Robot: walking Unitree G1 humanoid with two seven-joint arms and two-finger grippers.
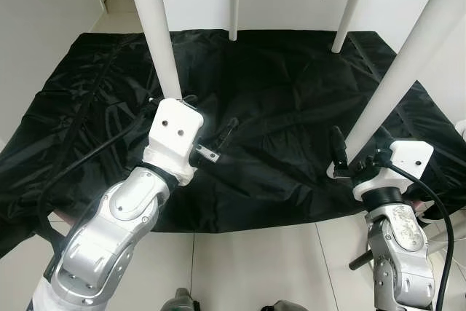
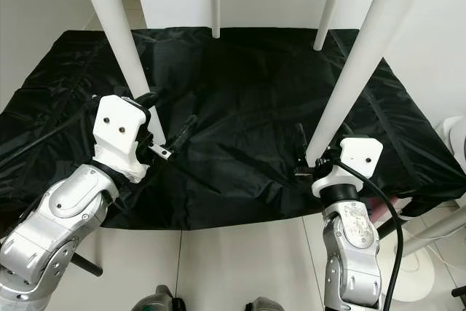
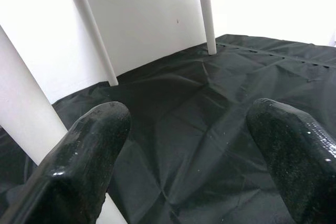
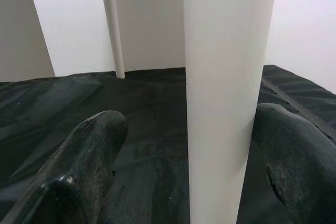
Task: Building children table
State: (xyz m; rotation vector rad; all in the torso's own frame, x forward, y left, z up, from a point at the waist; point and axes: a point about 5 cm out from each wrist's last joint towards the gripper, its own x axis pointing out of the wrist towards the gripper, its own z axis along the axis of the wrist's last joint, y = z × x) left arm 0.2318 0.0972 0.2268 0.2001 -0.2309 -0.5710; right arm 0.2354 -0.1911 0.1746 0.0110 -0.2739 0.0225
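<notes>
Four white table legs stick up off a black sheet (image 1: 291, 78) spread over a work table, and the children's table is standing upright on that cloth. The near right leg (image 1: 397, 85) sits between the right gripper (image 4: 184, 145) fingers, which are spread apart on either side of it and not pinching it as far as I can see. The left gripper (image 3: 184, 145) is down low next to the near left leg (image 1: 156, 30), fingers wide open with just sheet between them; one finger (image 3: 84, 156) is right beside that leg. The two far legs (image 1: 234, 1) (image 1: 349, 9) stand by the white wall. A black cable (image 1: 95, 151) trails across the sheet on the left.
</notes>
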